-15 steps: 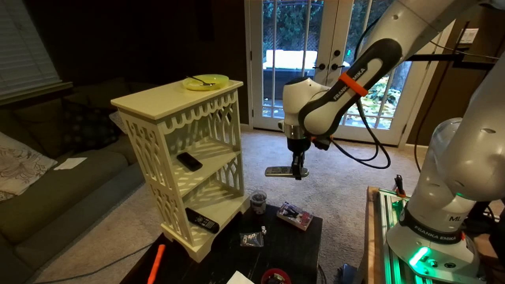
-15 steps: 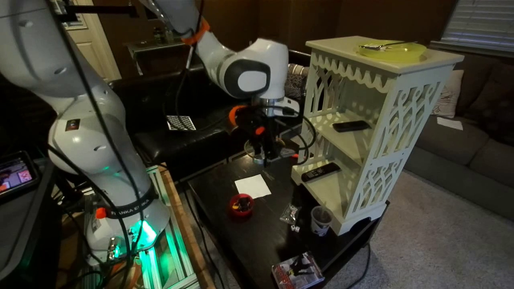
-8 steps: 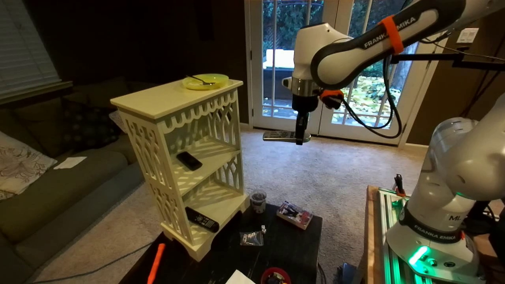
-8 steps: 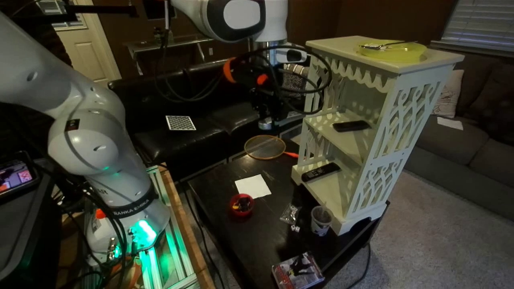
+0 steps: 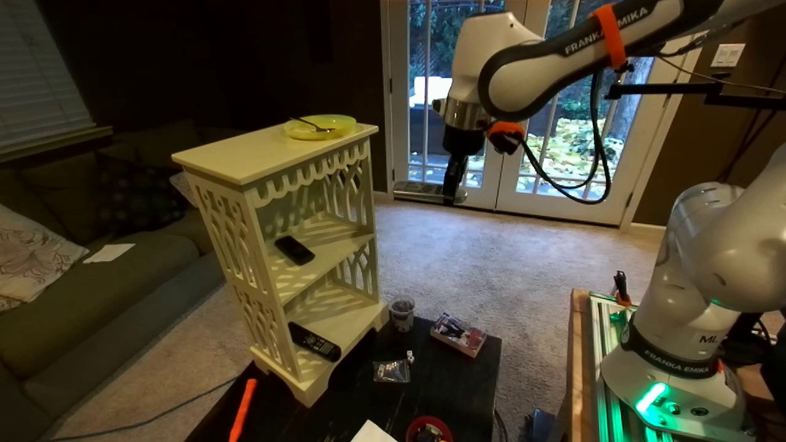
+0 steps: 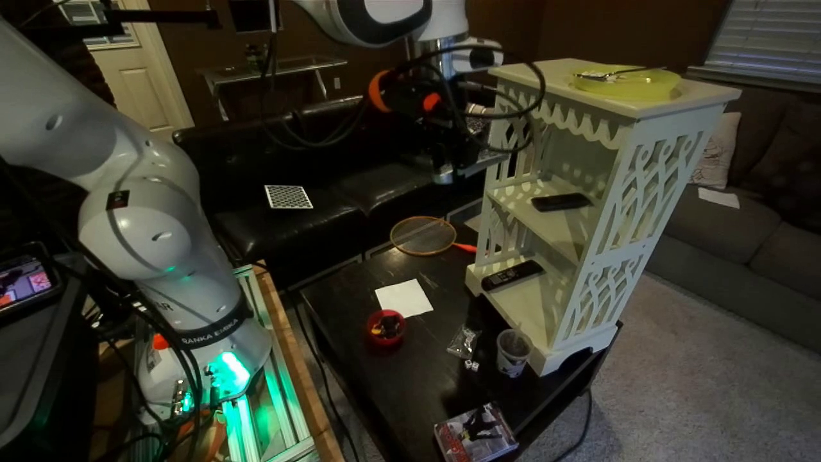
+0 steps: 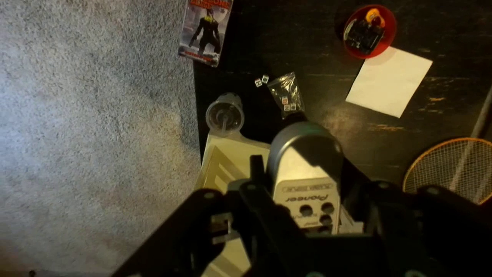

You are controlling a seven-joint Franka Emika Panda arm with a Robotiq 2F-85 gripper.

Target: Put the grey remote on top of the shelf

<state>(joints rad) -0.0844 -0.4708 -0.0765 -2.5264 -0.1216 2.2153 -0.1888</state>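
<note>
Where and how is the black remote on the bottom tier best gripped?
Probably come through the open front of the shelf and pinch the black remote across its narrow width, near its front end: it lies flat, roughly front to back, and the middle tier above likely blocks overhead entry.

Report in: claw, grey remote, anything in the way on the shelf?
Claw shut on grey remote. Remote aloft, not yet on shelf. Yellow plate takes up part of its top.
</note>
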